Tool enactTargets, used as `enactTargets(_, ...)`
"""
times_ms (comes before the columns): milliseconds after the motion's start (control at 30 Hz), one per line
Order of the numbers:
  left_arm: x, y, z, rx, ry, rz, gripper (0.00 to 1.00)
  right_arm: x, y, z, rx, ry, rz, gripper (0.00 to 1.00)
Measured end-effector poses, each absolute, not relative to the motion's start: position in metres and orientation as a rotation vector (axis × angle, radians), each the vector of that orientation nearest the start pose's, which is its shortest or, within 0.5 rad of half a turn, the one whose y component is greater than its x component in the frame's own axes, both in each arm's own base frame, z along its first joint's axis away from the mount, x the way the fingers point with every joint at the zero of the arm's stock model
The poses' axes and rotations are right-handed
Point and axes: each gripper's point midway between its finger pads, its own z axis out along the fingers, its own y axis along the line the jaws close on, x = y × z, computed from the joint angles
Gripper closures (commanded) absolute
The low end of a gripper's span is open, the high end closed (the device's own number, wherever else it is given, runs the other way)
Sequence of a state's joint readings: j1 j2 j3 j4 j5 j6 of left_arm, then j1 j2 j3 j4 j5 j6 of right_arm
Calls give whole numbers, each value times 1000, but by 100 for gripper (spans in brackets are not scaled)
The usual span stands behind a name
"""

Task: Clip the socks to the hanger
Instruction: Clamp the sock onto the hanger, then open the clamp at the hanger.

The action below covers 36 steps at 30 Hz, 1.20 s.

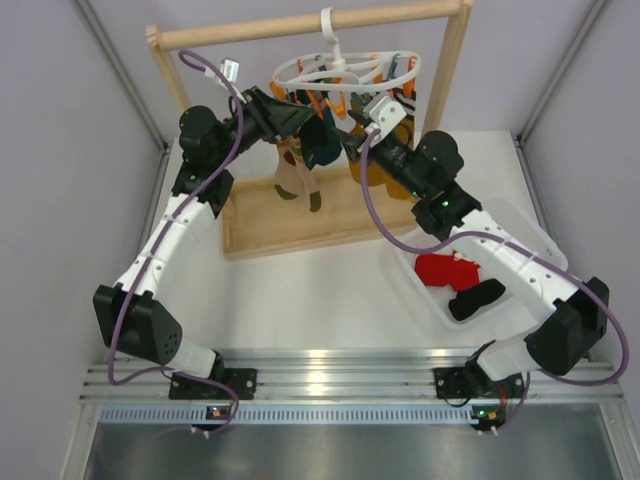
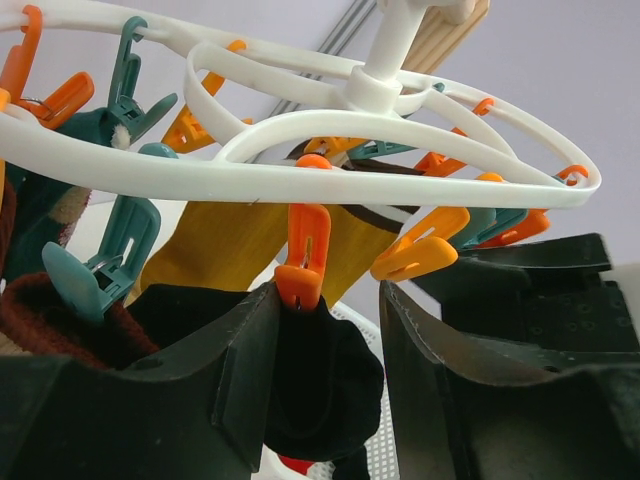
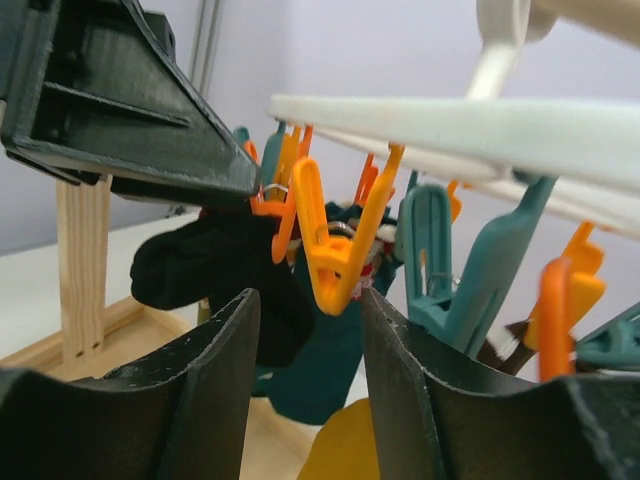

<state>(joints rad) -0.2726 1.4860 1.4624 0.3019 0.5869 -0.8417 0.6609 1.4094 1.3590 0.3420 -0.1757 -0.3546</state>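
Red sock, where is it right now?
In the top view, the red sock lies in the white bin on the right, beside a black sock.

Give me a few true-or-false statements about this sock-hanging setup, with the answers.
1. The hanger hangs from a wooden rack. True.
2. A red sock lies in the bin. True.
3. The bin sits on the robot's left. False: it is on the right.
4. Every clip is orange. False: there are teal clips too.
5. A black sock sits between the left gripper's fingers. True.
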Motion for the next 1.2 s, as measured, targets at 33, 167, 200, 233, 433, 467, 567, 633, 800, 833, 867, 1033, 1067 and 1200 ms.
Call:
enactTargets(33,397,-239,460,141,1459,-1303,50,368,306,450,-748,1078,387,55)
enactTargets(167,396,-238,462,143,1454,-1303,50,379,311,433,-718,1156,412,54)
enactTargets(200,396,-238,462,143,1454,-1303,50,382,311,430,-709,1171,417,54)
enactTargets(233,395,-238,462,144,1453,-1303,50,384,312,429,-700,1180,420,54)
enactTargets(433,393,-237,466,146,1445,-1302,49,388,310,432,-660,1191,425,55)
enactTargets(467,392,-237,467,147,1443,-1302,49,388,310,433,-658,1189,425,56)
enactTargets(567,389,-236,470,151,1435,-1302,47,388,310,436,-655,1178,424,60)
enactTargets(633,386,-235,473,154,1428,-1301,46,387,310,438,-656,1166,421,64)
enactTargets(800,375,-231,478,159,1419,-1292,43,386,310,447,-663,1121,404,77)
enactTargets(833,373,-230,479,160,1416,-1290,43,386,310,450,-664,1110,402,78)
enactTargets(867,370,-229,480,161,1415,-1289,42,386,310,452,-667,1099,398,81)
enactTargets(1033,355,-222,491,174,1393,-1271,41,383,311,457,-687,1061,386,95)
enactTargets(1067,352,-221,493,179,1387,-1266,41,383,311,458,-690,1054,384,96)
enactTargets(1200,345,-217,497,190,1384,-1244,40,383,311,460,-702,1031,364,100)
